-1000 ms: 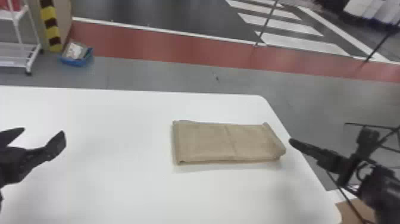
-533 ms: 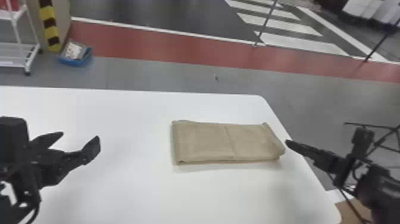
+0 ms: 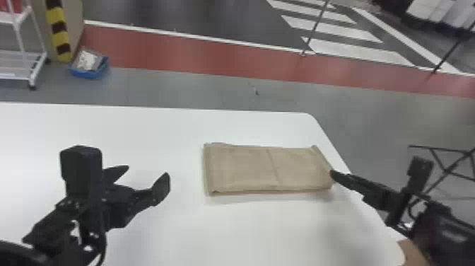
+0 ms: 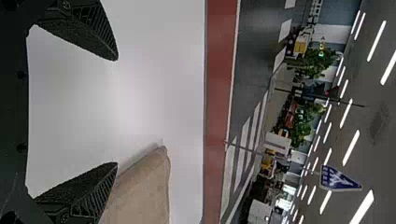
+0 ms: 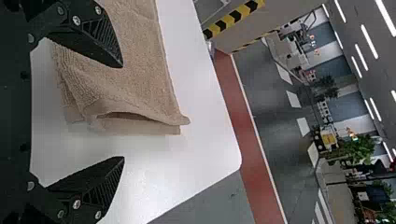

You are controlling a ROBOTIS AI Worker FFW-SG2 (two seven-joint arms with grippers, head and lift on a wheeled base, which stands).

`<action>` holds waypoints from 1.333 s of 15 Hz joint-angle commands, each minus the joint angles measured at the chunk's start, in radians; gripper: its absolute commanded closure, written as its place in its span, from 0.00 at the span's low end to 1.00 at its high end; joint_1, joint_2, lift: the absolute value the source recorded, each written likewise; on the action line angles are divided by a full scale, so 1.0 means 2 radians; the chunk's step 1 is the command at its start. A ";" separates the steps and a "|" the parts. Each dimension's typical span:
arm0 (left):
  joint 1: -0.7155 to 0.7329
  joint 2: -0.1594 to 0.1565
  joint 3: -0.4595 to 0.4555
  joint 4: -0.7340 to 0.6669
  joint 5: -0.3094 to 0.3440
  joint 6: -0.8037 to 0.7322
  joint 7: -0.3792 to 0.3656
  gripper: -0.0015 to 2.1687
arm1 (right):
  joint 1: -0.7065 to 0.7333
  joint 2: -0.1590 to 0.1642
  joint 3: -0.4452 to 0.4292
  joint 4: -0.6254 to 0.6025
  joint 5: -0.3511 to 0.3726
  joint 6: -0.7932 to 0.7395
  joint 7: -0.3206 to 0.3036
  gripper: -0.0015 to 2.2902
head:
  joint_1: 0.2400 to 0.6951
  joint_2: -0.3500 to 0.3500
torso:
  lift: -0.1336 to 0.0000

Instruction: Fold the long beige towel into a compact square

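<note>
The towel point(image 3: 244, 168) lies between the open left end effector point(image 4: 116, 111) and the open right end effector point(image 5: 122, 112), nearer the latter; to halve it neatly, pinch all layers of one short end low against the bench point(image 3: 247, 233).

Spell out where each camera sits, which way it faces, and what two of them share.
Head view: on the head, looking forward and down at the table and towel; left arm and right arm show.
Left wrist view: on that wrist, facing forward past open left fingers over table, towel end and floor beyond.
Right wrist view: on that wrist, facing forward past open right fingers over the towel's layered end.
Shared: head and right wrist views both show the table's rounded far right corner.
</note>
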 commanded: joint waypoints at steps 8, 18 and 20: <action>0.016 0.005 0.012 -0.002 -0.005 -0.002 0.000 0.04 | -0.018 0.004 0.013 0.012 -0.051 0.014 -0.005 0.09 | 1.00 0.00 | 0.07; 0.020 0.013 0.018 0.001 -0.007 -0.005 -0.001 0.04 | -0.043 0.007 0.060 0.034 -0.018 0.037 -0.021 0.26 | 1.00 0.00 | 0.07; 0.020 0.014 0.019 0.001 -0.009 -0.005 -0.001 0.04 | -0.044 0.007 0.073 0.034 -0.017 0.048 -0.021 0.26 | 1.00 0.00 | 0.07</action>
